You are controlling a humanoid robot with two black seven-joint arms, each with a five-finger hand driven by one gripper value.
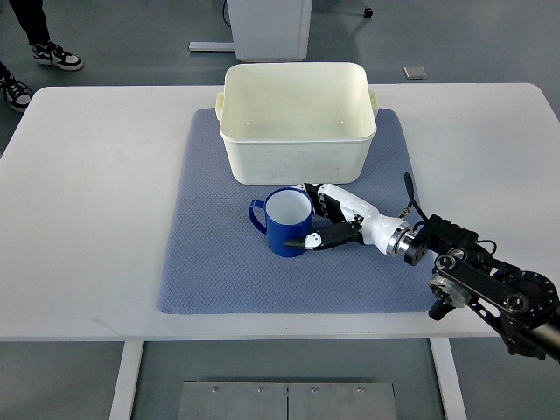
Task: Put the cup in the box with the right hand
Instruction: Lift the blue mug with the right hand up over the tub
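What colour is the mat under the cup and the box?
The mat is a muted blue-grey with a fine dotted weave, seen in the top view.

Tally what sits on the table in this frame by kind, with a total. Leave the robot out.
Blue cup: 1
White box: 1
Blue-grey mat: 1
Total: 3
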